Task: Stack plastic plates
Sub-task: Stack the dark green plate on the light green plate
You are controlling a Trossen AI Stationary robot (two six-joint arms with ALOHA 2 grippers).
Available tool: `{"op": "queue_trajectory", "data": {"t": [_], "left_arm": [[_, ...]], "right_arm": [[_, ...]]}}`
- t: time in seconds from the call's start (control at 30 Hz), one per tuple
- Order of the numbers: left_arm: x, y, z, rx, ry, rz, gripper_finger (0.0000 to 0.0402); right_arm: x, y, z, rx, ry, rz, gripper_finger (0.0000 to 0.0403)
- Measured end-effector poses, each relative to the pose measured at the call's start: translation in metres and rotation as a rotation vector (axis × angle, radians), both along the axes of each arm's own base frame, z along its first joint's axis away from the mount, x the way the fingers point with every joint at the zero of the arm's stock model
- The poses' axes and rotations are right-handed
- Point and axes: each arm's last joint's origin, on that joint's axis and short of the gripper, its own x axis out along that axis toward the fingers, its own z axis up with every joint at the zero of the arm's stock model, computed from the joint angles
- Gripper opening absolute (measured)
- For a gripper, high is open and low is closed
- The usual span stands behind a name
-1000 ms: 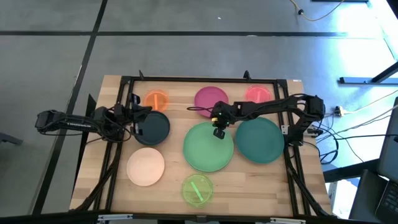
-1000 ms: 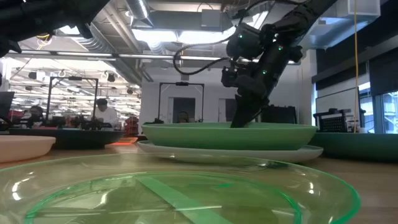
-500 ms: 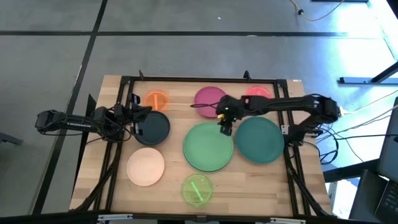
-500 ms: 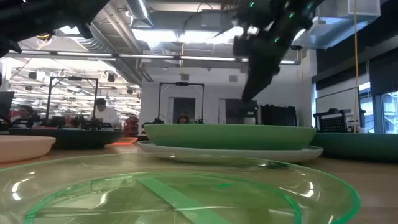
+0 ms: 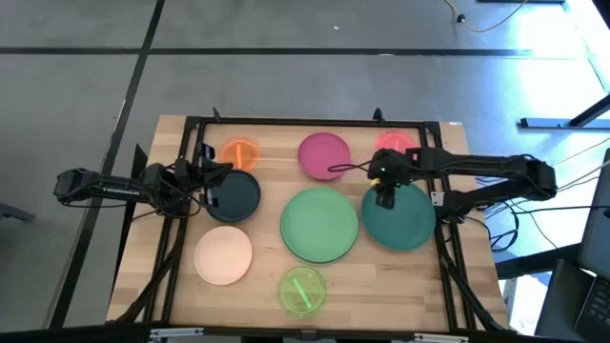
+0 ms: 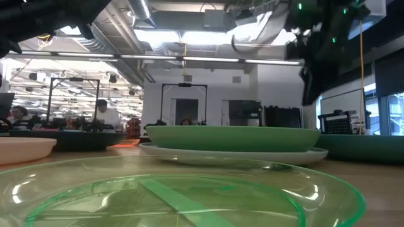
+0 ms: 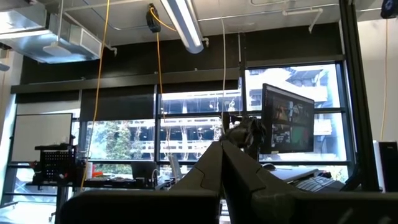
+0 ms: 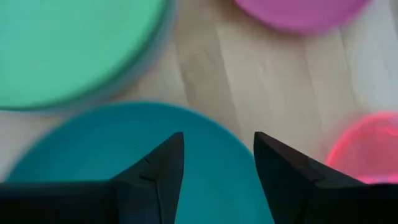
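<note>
A large green plate point(image 5: 319, 224) lies at mid-table on a pale grey-blue plate point(image 6: 233, 154). To its right lies the teal plate point(image 5: 400, 221). My right gripper point(image 5: 385, 197) hovers open over the teal plate's point(image 8: 118, 149) far-left part, fingers pointing down with nothing between them point(image 8: 217, 158). Magenta point(image 5: 324, 154), pink-red point(image 5: 393, 145) and orange point(image 5: 239, 152) plates lie along the far side. Navy point(image 5: 236, 195), peach point(image 5: 223, 255) and lime point(image 5: 303, 291) plates lie nearer. My left gripper point(image 5: 205, 181) is shut, level, at the navy plate's left edge.
A black frame point(image 5: 286, 122) runs round the wooden tabletop, with rails along the left and right sides. Bare wood shows between the plates and at the near right corner point(image 5: 419, 286). People sit at desks in the room beyond point(image 6: 101, 113).
My right gripper has risen off the green plate's far rim and swung toward the table's right edge, ending over the teal plate. The green plate stays where it was on the pale plate.
</note>
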Motion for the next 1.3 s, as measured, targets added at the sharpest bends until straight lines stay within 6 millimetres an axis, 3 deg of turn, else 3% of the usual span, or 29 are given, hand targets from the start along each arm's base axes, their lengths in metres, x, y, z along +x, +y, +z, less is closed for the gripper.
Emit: {"op": "queue_trajectory", "data": {"t": [0.3, 0.83, 0.97, 1.23, 1.3], "left_arm": [[0.000, 0.000, 0.000, 0.000, 0.000, 0.001, 0.0000], [0.000, 0.000, 0.000, -0.003, 0.001, 0.007, 0.0000], [0.000, 0.000, 0.000, -0.002, 0.001, 0.008, 0.0000], [0.000, 0.000, 0.000, -0.002, 0.001, 0.008, 0.0000], [0.000, 0.000, 0.000, -0.002, 0.001, 0.008, 0.0000]], "right_arm": [[-0.025, -0.032, -0.041, 0.080, 0.118, -0.076, 0.0182], [-0.014, -0.047, -0.070, 0.052, 0.257, 0.017, 0.0178], [-0.012, -0.047, -0.076, 0.079, 0.276, 0.036, 0.0139], [-0.013, -0.046, -0.075, 0.095, 0.290, 0.077, 0.0018], [-0.014, -0.045, -0.075, 0.101, 0.294, 0.092, 0.0009]]}}
